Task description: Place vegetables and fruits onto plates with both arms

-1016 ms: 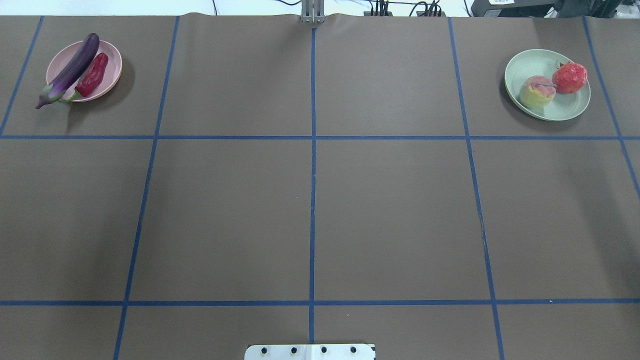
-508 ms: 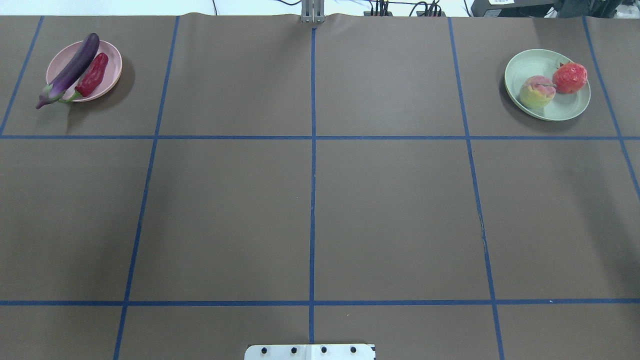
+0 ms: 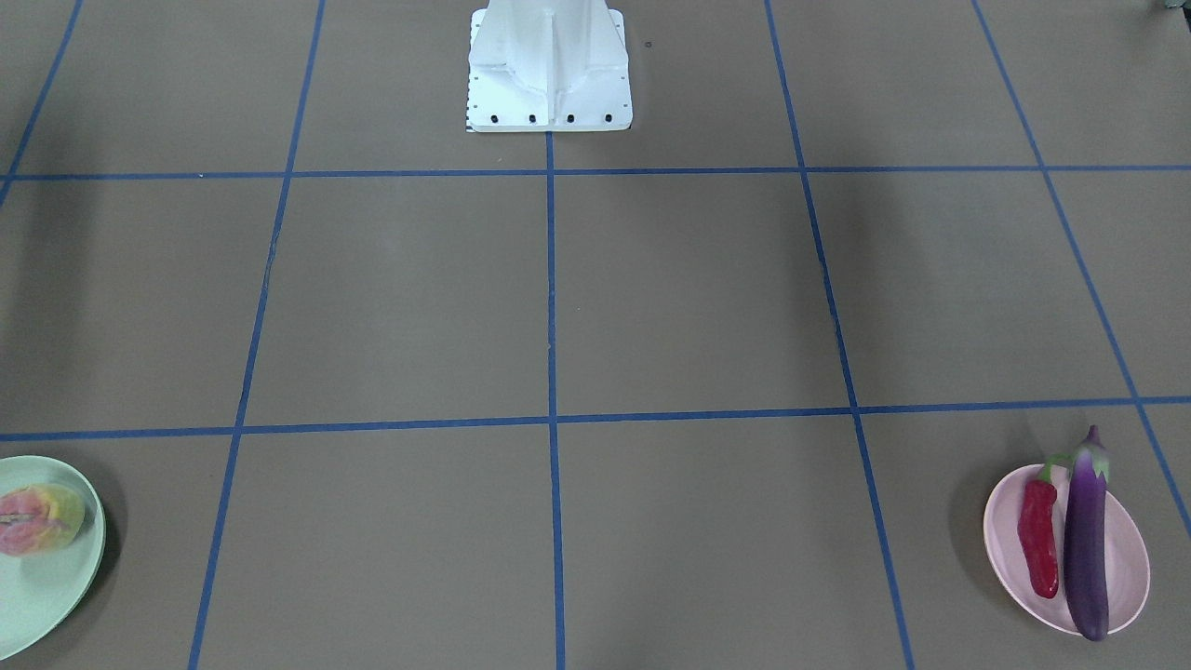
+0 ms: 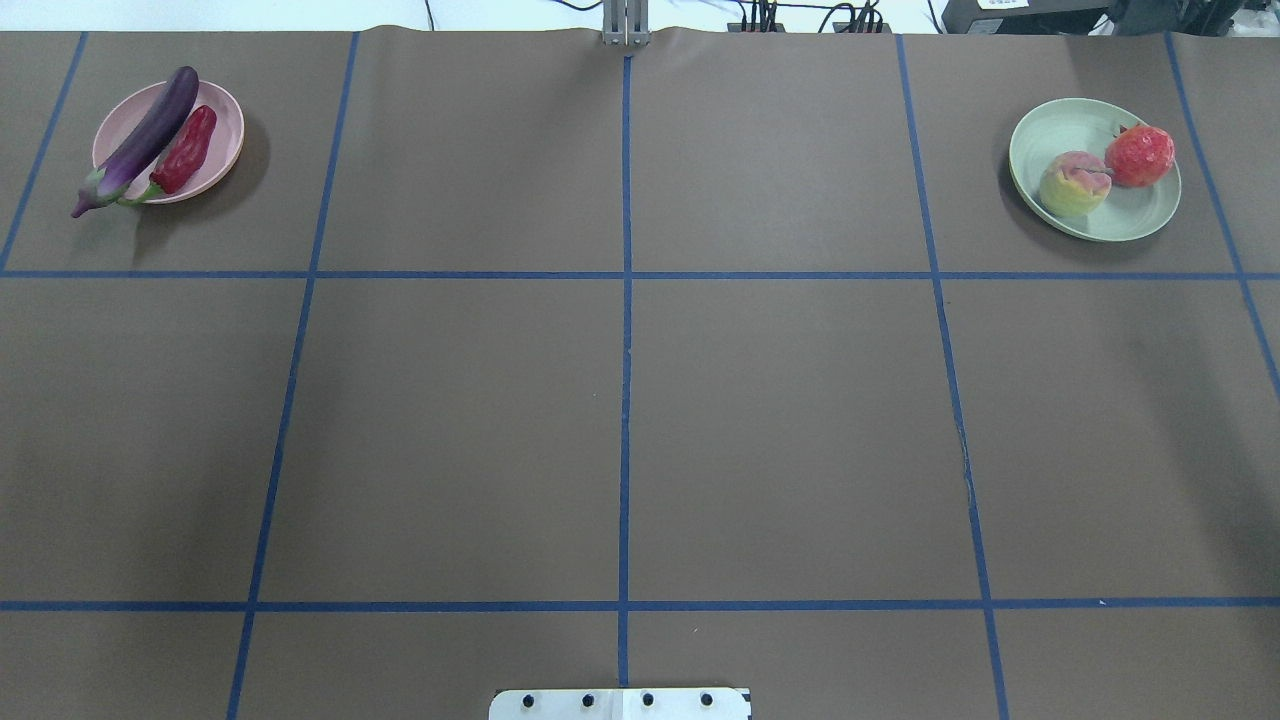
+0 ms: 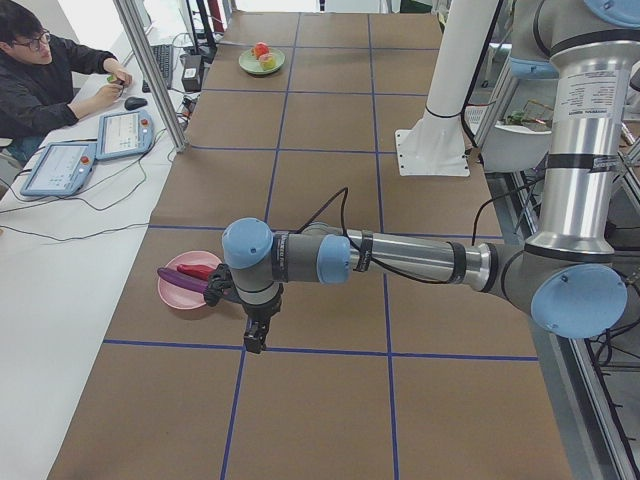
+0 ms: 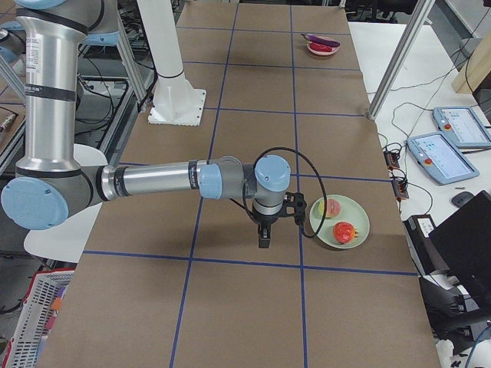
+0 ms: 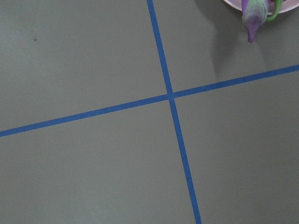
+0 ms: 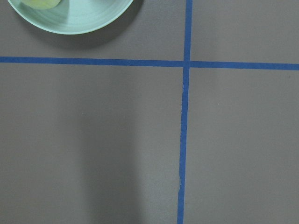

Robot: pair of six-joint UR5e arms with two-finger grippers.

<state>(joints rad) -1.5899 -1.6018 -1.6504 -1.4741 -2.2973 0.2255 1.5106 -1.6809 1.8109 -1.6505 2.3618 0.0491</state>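
At the upper left of the overhead view, a pale pink round shallow plate [image 4: 228, 118] carried a long glossy purple eggplant [image 4: 150, 130]. Just beside the eggplant, on its right, lay a shorter shiny red chili pepper [image 4: 187, 150]. The eggplant's grey-green cap overhung the rim toward the lower left. Brown paper [image 4: 800, 420] crossed by blue tape lines filled the middle. At the upper right, a pale mint green round plate [image 4: 1045, 130] held a pink-yellow peach-like fruit [image 4: 1073, 184] and a round red-orange pomegranate-like fruit [image 4: 1140, 156], just beside each other.

Across the lower middle of the exterior left view, the left arm [image 5: 410, 258] reached out level. The left gripper [image 5: 255, 340] pointed down just right of the pink plate, its fingers apart from both vegetables. Whether those fingers were spread or closed could not be told.

Across the middle of the exterior right view, the right arm [image 6: 153, 182] lay level. The right gripper [image 6: 265, 236] pointed down left of the mint plate, apart from both fruits. Its fingers' state could not be told either.
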